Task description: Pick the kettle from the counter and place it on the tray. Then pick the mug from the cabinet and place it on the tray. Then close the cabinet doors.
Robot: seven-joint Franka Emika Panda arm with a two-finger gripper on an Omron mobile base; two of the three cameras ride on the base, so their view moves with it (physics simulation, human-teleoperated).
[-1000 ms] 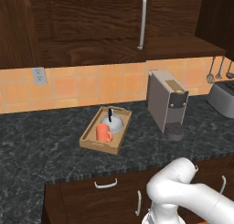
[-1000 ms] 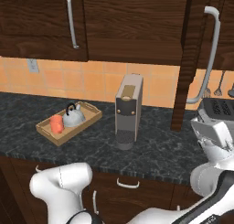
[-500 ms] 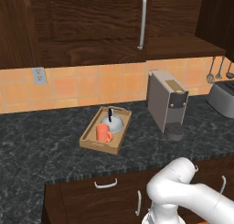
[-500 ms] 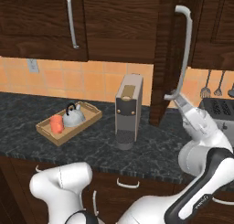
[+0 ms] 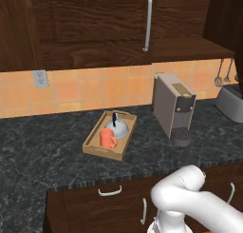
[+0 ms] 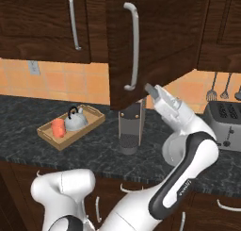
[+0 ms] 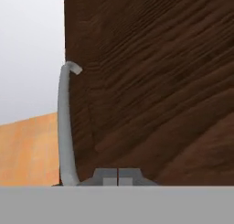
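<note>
The light-wood tray [image 5: 95, 146] [image 6: 89, 123] lies on the dark speckled counter [image 5: 47, 156] [image 6: 28, 112]. On it stand the silvery kettle [image 5: 117, 129] [image 6: 76, 123] and the orange-red mug [image 5: 107, 138] [image 6: 58, 127]. The left cabinet door [image 5: 95, 18] [image 6: 37, 22] is shut flat. The right cabinet door [image 6: 160, 41] [image 7: 160, 81] hangs partly swung, its silver bar handle [image 6: 133, 46] [image 7: 65, 127] facing out. My gripper [image 6: 148, 88] [image 7: 118, 176] is shut, empty, its tips against the door's face near the lower edge, right of the handle.
A tall grey coffee machine [image 5: 174, 106] [image 6: 130, 131] stands on the counter, partly behind the swinging door. A toaster [image 5: 231, 101] [image 6: 227, 121] sits at the right, with utensils [image 6: 219, 86] hanging on the orange tiled wall. Drawers with silver handles [image 5: 110, 191] run below.
The right door has swung left toward the cabinet front, and my arm has followed it with the gripper shut against the panel. Tray, kettle and mug have not moved.
</note>
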